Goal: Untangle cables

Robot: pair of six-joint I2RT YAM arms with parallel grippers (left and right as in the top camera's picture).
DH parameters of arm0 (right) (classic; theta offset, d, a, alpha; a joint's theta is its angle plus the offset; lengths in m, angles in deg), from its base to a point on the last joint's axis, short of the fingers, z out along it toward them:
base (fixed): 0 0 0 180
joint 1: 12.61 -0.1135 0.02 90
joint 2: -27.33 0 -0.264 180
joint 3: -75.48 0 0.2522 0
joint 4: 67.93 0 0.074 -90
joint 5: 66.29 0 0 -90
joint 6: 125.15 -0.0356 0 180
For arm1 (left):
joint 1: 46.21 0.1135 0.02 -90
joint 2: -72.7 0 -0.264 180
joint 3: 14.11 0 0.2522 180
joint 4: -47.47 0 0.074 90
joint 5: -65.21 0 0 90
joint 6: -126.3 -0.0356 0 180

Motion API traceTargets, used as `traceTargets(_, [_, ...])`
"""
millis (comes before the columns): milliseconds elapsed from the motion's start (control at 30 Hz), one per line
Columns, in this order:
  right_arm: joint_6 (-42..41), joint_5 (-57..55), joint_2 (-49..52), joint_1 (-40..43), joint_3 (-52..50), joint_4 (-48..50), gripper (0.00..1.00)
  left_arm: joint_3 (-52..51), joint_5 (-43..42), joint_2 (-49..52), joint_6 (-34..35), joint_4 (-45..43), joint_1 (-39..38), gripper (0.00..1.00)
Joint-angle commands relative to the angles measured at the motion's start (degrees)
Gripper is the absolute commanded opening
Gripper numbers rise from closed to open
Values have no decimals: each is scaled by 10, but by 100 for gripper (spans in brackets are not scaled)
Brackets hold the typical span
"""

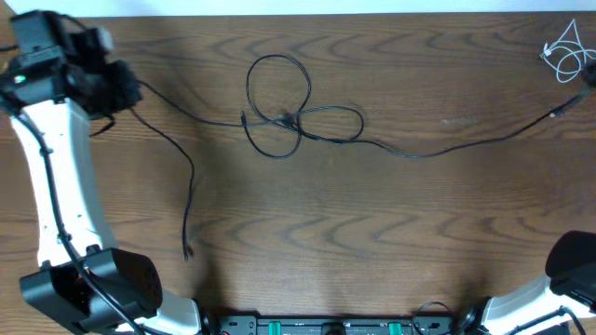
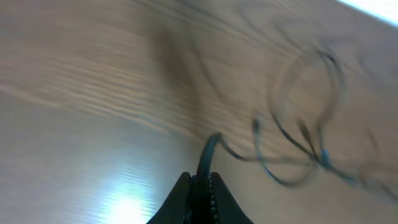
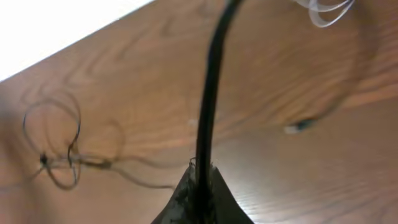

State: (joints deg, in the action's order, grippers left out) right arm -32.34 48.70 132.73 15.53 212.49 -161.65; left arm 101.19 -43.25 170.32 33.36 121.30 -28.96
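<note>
Across the middle of the bench (image 1: 391,233), the long black cable (image 1: 291,119) lies knotted into a few overlapping loops, with a loose tail trailing toward the near left. Off in the far right corner sits the white cable (image 1: 566,58), coiled by itself. The left tool (image 2: 200,182) is pinched tight on the black cable; the right tool (image 3: 200,177) is closed on a black cord (image 3: 208,93) I can't trace. I'd say the untangling has barely begun. No writing is readable.

Counting one short white coiled cord (image 1: 566,58) sitting at the far right corner. Thin black cords (image 1: 279,116) are knotting mid-bench, looking like two, can't tell for sure. Two white-and-black robot arms are showing: left arm (image 1: 56,186) along the left edge, right arm (image 1: 570,265) at the front right corner.
</note>
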Motion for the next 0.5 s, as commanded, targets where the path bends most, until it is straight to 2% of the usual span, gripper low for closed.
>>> traceTargets(0, [20,-21,16,-21,0,-25,4,-2,-33,-3,-46,13,-33,8])
traceTargets(67, [20,-45,23,-28,0,-40,8,-2,-34,-3,-50,16,-45,8])
traceTargets(133, [20,-56,30,-30,0,-52,29,-2,-34,-3,-50,18,-53,8])
traceTargets(200, [20,-56,35,-30,0,-59,58,-2,-34,-3,-50,19,-62,8])
traceTargets(233, [20,-56,35,-30,0,-60,69,-2,-34,-5,-50,19,-65,8])
traceTargets(300, [20,-52,36,-31,0,-57,78,-1,-34,-11,-50,16,-71,8])
traceTargets(367, [21,-46,36,-35,0,-54,81,0,-34,-21,-49,10,-75,8])
traceTargets(400, [30,-37,36,-40,0,-52,81,2,-34,-28,-48,6,-75,11])
traceTargets(467, [52,-11,36,-58,0,-49,82,4,-34,-54,-13,-16,-75,35])
